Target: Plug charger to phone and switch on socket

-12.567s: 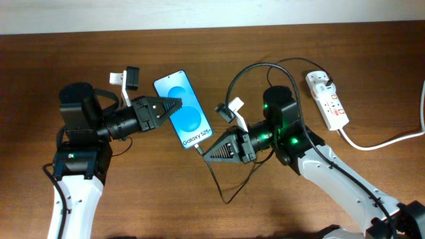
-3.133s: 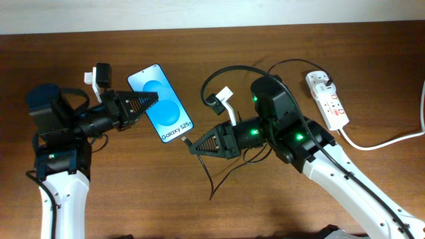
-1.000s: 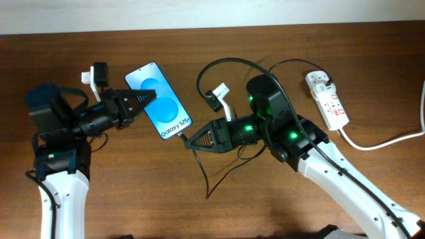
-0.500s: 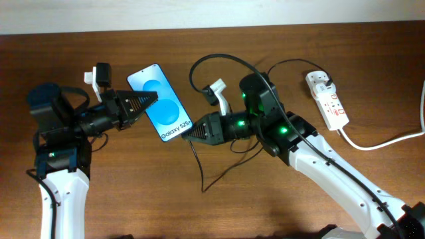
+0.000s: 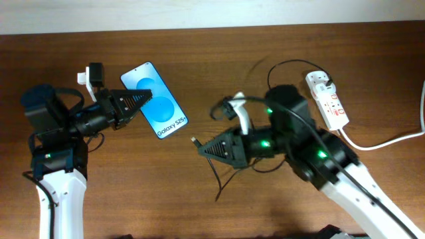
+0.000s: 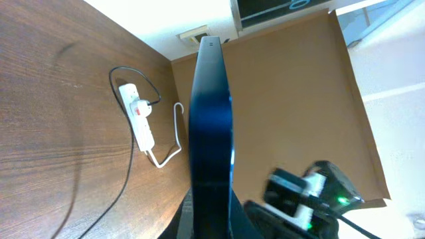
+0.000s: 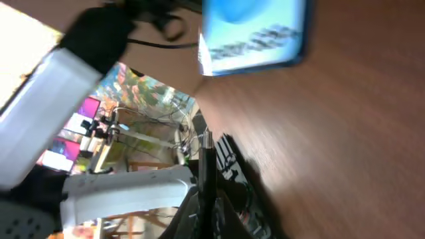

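Note:
The phone [image 5: 166, 114], blue screen with "Galaxy S25" text, is held off the table by my left gripper [image 5: 150, 99], which is shut on its upper half. In the left wrist view it stands edge-on [image 6: 211, 126] between the jaws [image 6: 211, 222]. My right gripper [image 5: 202, 149] is shut on the charger cable near its connector tip [image 5: 193, 141], a short gap right of the phone's lower end. In the right wrist view the cable tip [image 7: 207, 156] points toward the phone [image 7: 255, 33]. The charger's plug [image 5: 327, 81] sits in the white socket [image 5: 332, 106].
The socket's thick white cord [image 5: 385, 141] runs off the right edge. Slack black cable [image 5: 222, 186] loops on the table below my right gripper. The socket also shows in the left wrist view [image 6: 141, 119].
My right gripper has pulled back right and down from the phone's lower end, taking the connector tip with it. My left gripper shifted the phone slightly left.

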You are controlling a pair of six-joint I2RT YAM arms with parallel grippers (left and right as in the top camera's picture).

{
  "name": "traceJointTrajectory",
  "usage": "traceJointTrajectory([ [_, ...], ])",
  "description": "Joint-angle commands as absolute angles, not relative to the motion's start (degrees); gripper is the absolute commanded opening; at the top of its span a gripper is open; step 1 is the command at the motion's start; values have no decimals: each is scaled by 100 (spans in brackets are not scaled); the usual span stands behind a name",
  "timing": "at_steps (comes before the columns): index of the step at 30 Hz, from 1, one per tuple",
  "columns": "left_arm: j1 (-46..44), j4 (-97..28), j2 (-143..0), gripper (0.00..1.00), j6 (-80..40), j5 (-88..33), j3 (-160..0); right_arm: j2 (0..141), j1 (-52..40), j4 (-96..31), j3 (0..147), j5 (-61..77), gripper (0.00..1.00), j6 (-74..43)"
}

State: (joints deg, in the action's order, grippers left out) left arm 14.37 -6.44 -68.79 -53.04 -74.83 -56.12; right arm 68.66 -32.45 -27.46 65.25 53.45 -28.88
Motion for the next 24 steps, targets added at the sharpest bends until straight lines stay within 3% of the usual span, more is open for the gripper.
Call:
traceJointTrajectory([
  [1,1441,-602,-6820,0,-5330,-7697,-5662,6700,-3260,-2749,6372,5218,4,-2598],
  [11,1441,-607,-6818,0,-5332,-8038,-5662,6241,-3267,-2410,5572,4753,4,-3382],
  [18,1441,-607,-6818,0,-5332,-8018,-5662,5498,-3273,1229,3465,4967,5,-5135],
  [24,1441,-609,-6818,0,-5332,-8018,-5662,5688,-3273,2379,3256,4947,4,-5673],
])
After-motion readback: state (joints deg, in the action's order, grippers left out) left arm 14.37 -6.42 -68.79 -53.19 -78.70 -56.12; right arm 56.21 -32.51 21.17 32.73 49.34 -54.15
